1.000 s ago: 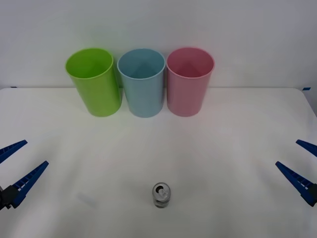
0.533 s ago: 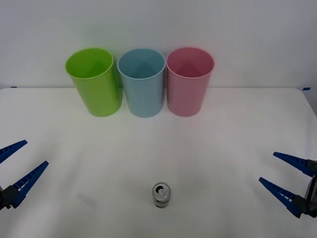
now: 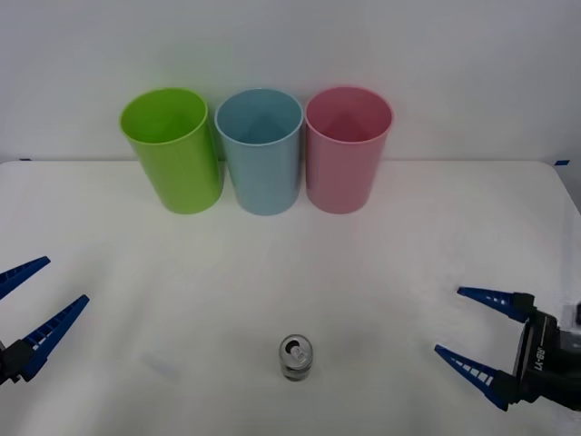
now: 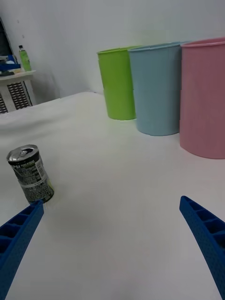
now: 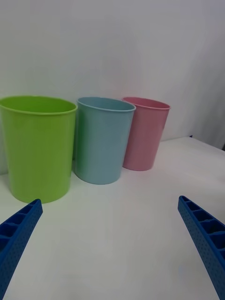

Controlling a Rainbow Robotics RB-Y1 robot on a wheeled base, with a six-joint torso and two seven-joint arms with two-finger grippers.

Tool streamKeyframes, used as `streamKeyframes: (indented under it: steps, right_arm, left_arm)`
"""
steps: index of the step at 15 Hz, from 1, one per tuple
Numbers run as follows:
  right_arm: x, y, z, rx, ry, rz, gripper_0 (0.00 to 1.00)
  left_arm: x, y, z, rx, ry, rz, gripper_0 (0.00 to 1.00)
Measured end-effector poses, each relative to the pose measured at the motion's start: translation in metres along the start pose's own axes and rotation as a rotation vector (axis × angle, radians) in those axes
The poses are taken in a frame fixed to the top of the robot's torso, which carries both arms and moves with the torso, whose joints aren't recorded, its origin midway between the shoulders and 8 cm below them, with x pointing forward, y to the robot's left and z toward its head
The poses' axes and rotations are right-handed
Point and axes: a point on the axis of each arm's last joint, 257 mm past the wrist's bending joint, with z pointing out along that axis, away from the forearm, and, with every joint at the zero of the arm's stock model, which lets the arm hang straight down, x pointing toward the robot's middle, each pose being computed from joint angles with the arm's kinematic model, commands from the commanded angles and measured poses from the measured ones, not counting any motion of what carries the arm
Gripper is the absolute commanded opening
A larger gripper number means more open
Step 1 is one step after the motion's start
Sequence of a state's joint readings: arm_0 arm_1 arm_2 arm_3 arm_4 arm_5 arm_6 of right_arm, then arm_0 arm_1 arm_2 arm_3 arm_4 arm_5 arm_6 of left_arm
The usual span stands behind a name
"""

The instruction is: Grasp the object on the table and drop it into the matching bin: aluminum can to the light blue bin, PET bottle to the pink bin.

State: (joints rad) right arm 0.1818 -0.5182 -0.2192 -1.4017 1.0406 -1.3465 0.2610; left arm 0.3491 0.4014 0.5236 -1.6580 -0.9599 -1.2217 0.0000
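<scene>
While standing upright near the front edge of the counter (image 3: pixel 109 236), roughly midway along it, the aluminum can (image 3: pixel 296 358) remains ungrasped, well apart from both pincers. Right pincer (image 3: pixel 472 338) low over the counter toward the front right corner, fingers spread wide, pointed leftward, past the can on its back side. Left pincer (image 3: pixel 32 304) parked by the left edge, likewise spread, holding nothing.

Along the back edge, three bins in a row, nearly touching: lime green bin (image 3: pixel 172 150) to the left, light blue bin (image 3: pixel 261 150) in the middle, pink bin (image 3: pixel 346 148) to the right.

Likely risks, judged from here: a small, light, presumably empty can tipping or skidding if one ribbed finger strikes it before the other closes; a round wall rolling out of a pinch placed off centre; thin metal denting under too hard a squeeze. Later, a drop into the wrong bin, given the light blue bin hemmed in on both sides; a low carry clipping a rim and toppling a tall, light cup.

Can: silver top with pull-tab, dark printed side, smooth cylinder. Bins: smooth plastic, tall, round, slightly tapered toward the base. Counter: flat, plain white, matte. Fingers: blue, ribbed, tapering to points.
</scene>
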Motion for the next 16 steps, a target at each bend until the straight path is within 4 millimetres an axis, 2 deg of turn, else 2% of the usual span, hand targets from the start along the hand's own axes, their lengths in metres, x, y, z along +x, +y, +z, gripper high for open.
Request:
streamKeyframes:
  steps: [8,16]
  right_arm:
    - [0.017,0.049,0.051,-0.146,0.003,0.004,1.0]
    - [0.031,0.078,0.105,-0.203,0.008,-0.106,1.0]
  left_arm:
    - [0.0,0.0,0.0,0.0,0.0,0.0,1.0]
    - [0.0,0.0,0.0,0.0,0.0,0.0,1.0]
